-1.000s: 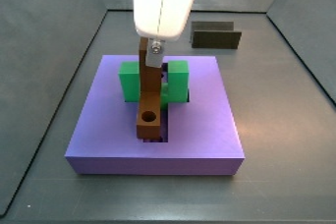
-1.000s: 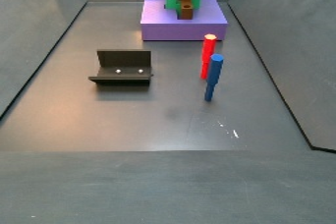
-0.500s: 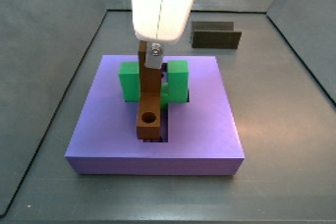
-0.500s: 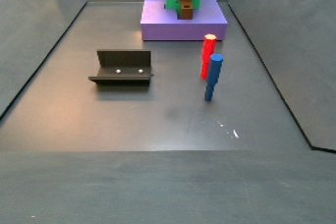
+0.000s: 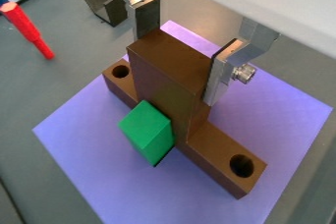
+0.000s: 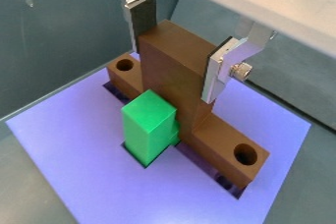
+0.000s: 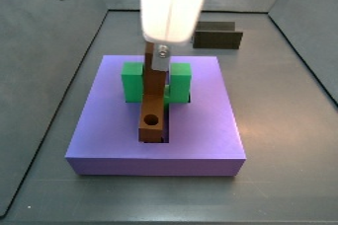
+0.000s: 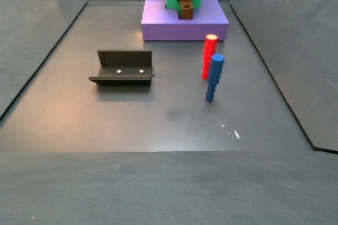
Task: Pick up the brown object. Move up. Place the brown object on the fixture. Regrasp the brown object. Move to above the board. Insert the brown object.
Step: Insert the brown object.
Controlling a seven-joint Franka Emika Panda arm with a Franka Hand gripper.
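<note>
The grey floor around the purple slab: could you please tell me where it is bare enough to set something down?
Bare: the grey floor nearest that side camera, and between the dark L-shaped fixture and the red post and blue post. Crowded: the purple slab, where the gripper holds the dark-brown bar beside the green block.

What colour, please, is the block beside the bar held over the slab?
Green. The block shows best in a wrist view, beside the brown bar in the tool.
</note>
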